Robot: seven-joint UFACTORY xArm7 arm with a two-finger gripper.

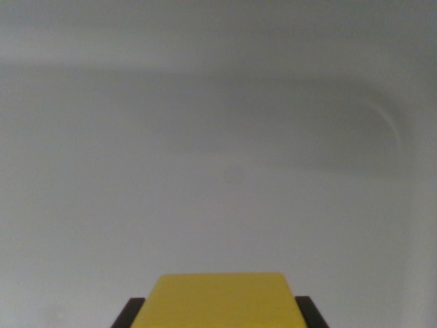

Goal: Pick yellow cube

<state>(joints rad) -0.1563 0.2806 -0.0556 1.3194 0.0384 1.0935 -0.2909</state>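
Observation:
The yellow cube [222, 301] fills the bottom centre of the wrist view, its flat top face toward the camera. Two black fingers [128, 314] flank it, one at each lower side, pressed against its left and right faces. My gripper [222, 316] is shut on the cube. The cube's lower part and the fingertips run off the bottom edge of the picture.
A pale grey-white surface [218, 137] spreads across everything beyond the cube, blurred and out of focus. A soft curved ridge or rim [389, 123] arcs along the upper right, with a darker band running left from it.

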